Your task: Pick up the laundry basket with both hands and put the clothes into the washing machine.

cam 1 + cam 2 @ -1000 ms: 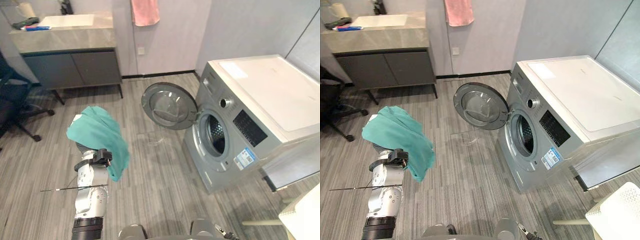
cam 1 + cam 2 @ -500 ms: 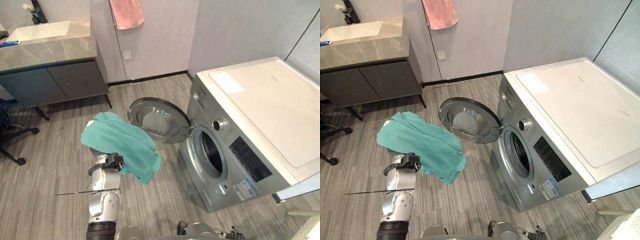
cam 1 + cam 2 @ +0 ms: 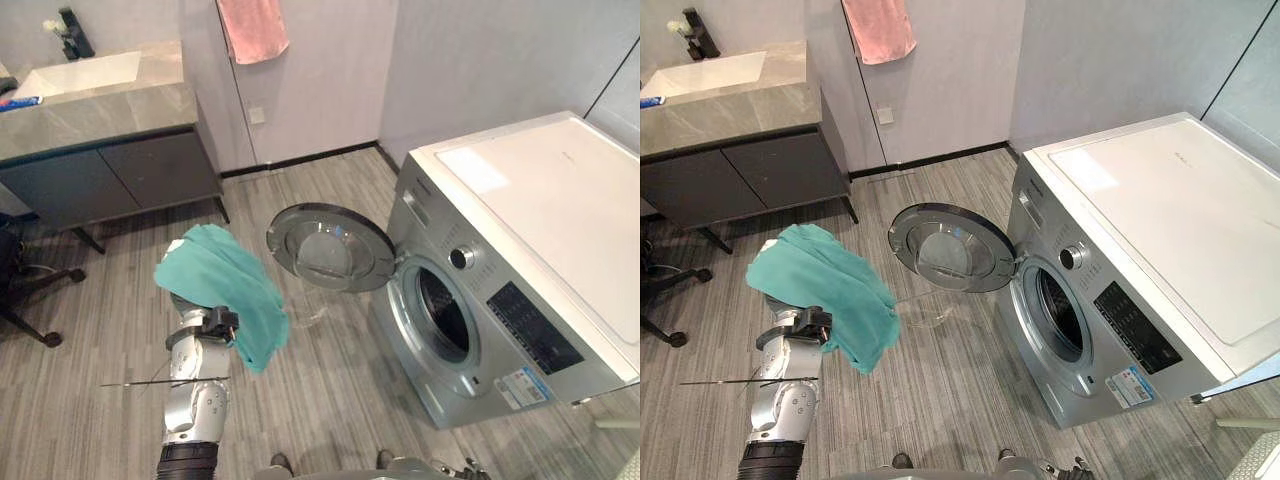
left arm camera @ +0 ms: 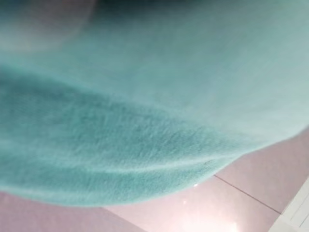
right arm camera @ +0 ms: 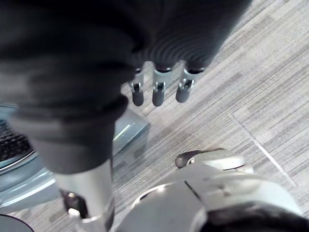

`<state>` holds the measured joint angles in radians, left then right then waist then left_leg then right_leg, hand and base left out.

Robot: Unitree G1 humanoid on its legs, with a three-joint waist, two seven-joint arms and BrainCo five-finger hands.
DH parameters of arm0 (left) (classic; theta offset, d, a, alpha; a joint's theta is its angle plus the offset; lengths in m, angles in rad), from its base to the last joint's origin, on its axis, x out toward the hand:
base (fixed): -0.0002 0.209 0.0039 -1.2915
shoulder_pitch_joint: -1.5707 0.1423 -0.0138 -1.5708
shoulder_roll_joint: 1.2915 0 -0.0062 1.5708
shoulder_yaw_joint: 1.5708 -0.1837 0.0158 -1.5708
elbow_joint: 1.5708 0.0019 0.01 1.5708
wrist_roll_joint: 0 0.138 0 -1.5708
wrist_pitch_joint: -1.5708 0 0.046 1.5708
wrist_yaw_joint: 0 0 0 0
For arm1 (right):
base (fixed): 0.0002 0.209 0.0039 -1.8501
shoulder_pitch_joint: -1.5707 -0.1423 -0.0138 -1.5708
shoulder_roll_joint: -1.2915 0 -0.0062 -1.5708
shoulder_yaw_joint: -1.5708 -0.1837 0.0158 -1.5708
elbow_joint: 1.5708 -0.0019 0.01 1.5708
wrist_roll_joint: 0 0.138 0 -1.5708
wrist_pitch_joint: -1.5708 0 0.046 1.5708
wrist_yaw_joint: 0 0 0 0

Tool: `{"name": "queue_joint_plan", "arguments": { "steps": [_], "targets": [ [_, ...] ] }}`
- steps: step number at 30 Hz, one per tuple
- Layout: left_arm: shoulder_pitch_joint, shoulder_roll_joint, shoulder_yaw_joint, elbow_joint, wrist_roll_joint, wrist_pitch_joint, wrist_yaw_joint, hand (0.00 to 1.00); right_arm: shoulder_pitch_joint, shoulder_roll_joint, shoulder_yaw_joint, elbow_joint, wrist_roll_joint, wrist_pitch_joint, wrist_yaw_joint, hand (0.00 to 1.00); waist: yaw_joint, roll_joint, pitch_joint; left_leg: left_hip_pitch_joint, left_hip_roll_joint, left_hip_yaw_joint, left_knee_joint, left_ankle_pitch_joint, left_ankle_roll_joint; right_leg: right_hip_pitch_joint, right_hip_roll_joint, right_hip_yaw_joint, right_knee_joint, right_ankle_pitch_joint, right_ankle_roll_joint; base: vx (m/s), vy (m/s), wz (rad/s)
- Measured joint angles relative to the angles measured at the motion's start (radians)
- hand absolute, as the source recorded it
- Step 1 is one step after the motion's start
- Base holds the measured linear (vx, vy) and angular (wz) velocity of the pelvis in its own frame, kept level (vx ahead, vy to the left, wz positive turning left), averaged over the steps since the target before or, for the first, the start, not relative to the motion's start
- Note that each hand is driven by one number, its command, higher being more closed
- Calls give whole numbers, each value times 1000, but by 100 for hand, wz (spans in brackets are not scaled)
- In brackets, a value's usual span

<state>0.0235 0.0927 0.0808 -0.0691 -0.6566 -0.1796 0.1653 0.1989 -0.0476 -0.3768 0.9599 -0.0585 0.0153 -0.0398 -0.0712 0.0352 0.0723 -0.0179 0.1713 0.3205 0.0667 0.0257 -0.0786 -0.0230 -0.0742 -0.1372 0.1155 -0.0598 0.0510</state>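
R hand hangs low over floor, fingers loose, apart, empty. L hand sits under teal cloth draped over it; fingers closed on it. Beyond: washing machine, door open. Cloth is up but well short of drum; loading not yet done.
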Motion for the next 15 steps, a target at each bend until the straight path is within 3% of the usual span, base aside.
{"name": "queue_joint_plan", "arguments": {
  "steps": [1,8,10,13,15],
  "targets": [
    [31,12,0,4,0,9,-12,100,-13,1,14,2,0,0,2,0,-10,-10,-19,61,-34,7,-140,59,4,35,-1,-6,-99,49,12,-44,-18,-6],
    [53,7,2,4,3,9,-11,100,-15,1,14,2,1,0,2,0,-6,-8,-20,47,-30,14,-134,58,4,20,-1,-5,-102,49,12,0,-1,-1],
    [64,-24,10,-1,21,9,-10,100,-14,0,15,10,10,-6,2,0,-5,-9,-19,6,-17,14,-115,57,3,1,-2,-27,-116,50,11,-5,-19,14],
    [100,-78,30,-2,58,9,-6,100,-27,-4,15,31,11,-11,1,0,12,-13,-2,-66,5,5,-41,30,2,-18,-31,-174,-124,53,15,17,-17,8],
    [106,-100,30,-3,85,10,-2,100,-41,-17,18,46,14,-11,-1,0,28,0,19,-153,48,-16,108,-38,4,-23,-36,-254,-103,69,16,36,-14,12]
  ]
}}
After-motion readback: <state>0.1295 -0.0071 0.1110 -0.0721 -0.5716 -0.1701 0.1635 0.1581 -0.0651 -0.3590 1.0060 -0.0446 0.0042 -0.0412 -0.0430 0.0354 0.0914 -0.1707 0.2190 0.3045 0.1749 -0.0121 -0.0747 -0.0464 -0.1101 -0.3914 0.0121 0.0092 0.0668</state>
